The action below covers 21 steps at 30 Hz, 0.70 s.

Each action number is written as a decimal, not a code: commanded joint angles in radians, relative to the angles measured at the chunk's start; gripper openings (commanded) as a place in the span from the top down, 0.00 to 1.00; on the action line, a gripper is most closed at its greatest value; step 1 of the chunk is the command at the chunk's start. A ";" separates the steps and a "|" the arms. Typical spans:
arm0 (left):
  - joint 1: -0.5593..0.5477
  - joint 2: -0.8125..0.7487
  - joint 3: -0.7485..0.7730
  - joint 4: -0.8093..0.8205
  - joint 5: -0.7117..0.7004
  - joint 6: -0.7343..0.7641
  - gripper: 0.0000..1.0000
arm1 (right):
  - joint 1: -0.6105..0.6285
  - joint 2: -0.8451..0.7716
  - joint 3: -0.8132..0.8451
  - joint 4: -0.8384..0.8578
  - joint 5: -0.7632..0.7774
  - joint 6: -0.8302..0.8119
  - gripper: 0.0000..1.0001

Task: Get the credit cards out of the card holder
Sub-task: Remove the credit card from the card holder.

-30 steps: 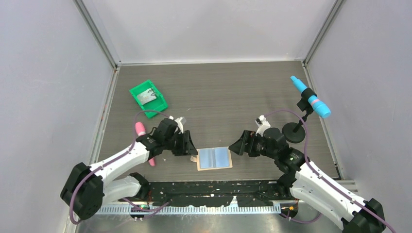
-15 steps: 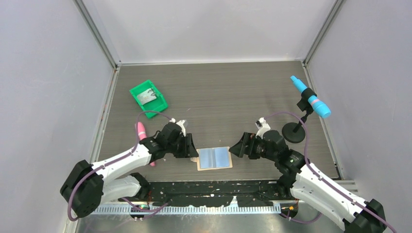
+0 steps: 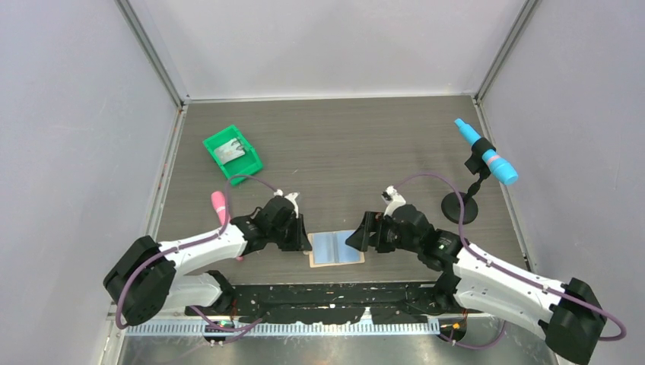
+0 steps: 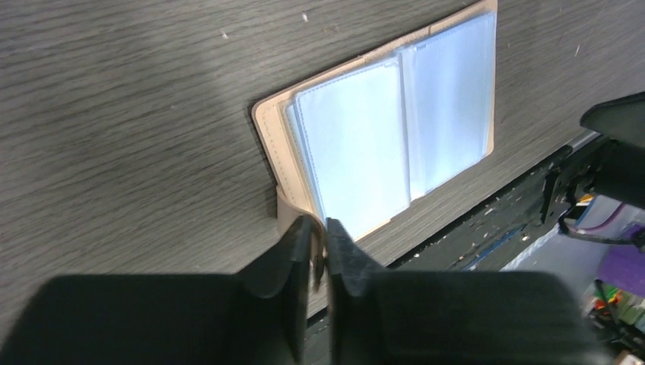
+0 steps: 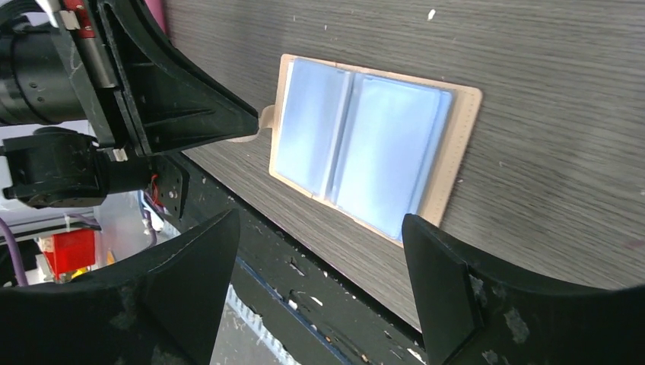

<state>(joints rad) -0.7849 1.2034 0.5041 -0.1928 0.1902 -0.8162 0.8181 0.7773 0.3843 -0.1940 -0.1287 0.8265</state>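
The card holder (image 3: 335, 248) lies open and flat near the table's front edge, tan with two pale blue-white halves. It also shows in the left wrist view (image 4: 266, 129) and the right wrist view (image 5: 456, 144). I cannot tell the credit cards from the blue inner panels (image 4: 357, 152). My left gripper (image 3: 304, 244) is shut on the holder's strap tab (image 4: 291, 204) at its left edge, and the tab curls up between the fingers. My right gripper (image 3: 356, 238) is open and empty, held above the holder's right side, with its fingers (image 5: 449, 289) spread wide.
A green bin (image 3: 232, 154) holding a grey item stands at the back left. A pink object (image 3: 219, 204) lies by the left arm. A blue wand on a black stand (image 3: 487, 161) is at the right. The black front rail (image 3: 335, 293) runs just below the holder.
My left gripper has moved right and nearer, onto the holder's strap tab. My right gripper has moved left to the holder's right edge. The holder has not shifted.
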 commanded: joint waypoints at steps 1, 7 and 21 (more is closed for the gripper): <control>-0.027 0.003 -0.003 0.069 -0.016 -0.030 0.96 | 0.061 0.068 0.056 0.095 0.078 0.028 0.15; -0.038 -0.051 -0.034 0.123 0.018 -0.074 1.00 | 0.147 0.199 0.128 0.110 0.172 0.012 0.16; -0.043 -0.188 -0.087 0.164 0.017 -0.113 1.00 | 0.306 0.532 0.286 0.085 0.346 -0.089 0.21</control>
<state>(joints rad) -0.8238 1.0538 0.4244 -0.0818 0.2054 -0.9157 1.1019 1.2675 0.6178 -0.1268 0.1375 0.7723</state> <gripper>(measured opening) 0.034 0.797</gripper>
